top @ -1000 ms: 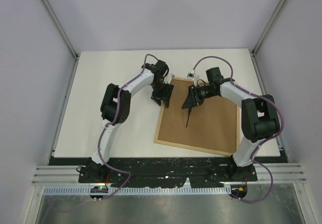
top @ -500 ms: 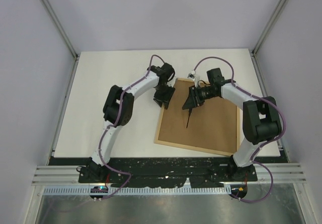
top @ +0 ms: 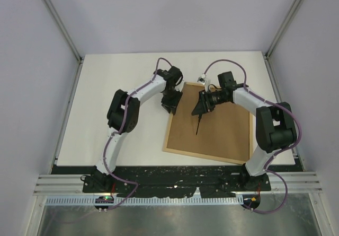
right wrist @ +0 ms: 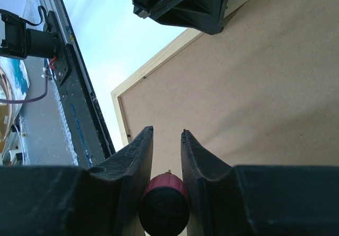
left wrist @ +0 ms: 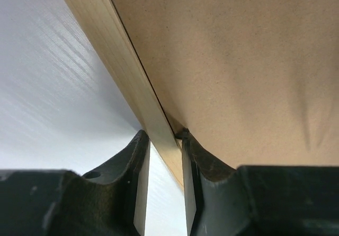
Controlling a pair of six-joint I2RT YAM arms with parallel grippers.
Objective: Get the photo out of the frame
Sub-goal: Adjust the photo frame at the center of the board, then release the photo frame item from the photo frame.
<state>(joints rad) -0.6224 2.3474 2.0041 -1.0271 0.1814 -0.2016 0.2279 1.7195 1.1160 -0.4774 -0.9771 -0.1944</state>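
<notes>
Left tool (left wrist: 161,140) astride frame (left wrist: 122,66) rail, grip not discernible; right tool (right wrist: 167,132) clamps stick (right wrist: 164,207); weak hold may let frame skid as stick pries backing (top: 220,124).

Same build both sides: left arm (top: 139,90) and right arm (top: 248,96) have white link shells, black joint housings, purple cables (top: 105,152) looping alongside. Fingers (left wrist: 130,164) matte black, round hole at 7 o'clock.

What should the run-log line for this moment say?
frame: back up | left gripper: astride frame's edge rail | right gripper: holding thin tool over back panel | photo: not visible
</notes>
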